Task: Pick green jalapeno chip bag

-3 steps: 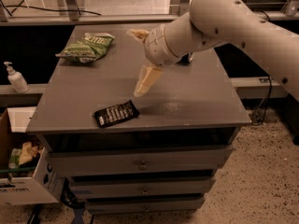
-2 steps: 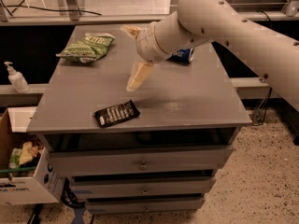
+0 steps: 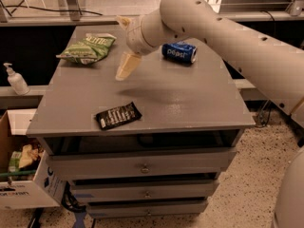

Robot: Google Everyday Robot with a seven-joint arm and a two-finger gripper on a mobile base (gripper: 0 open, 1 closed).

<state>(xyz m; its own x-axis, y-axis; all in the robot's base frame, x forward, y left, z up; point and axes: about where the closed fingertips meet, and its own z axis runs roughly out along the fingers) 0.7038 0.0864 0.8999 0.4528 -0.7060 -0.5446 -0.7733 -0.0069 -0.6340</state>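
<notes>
Leftward and toward the back of the desk [image 3: 190, 103] the arm has swung since the earlier frames, so the blue Pepsi can [image 3: 179, 52] it hid now lies in full view on its side; the gripper [image 3: 121, 46] hangs above the desk just right of the green jalapeno chip bag [image 3: 88, 49], not touching it, its jaws spread wide and holding nothing. That bag lies at the back left corner of the desk; the flat black wrapper [image 3: 118, 116] sits near the front edge, well apart from both.
</notes>
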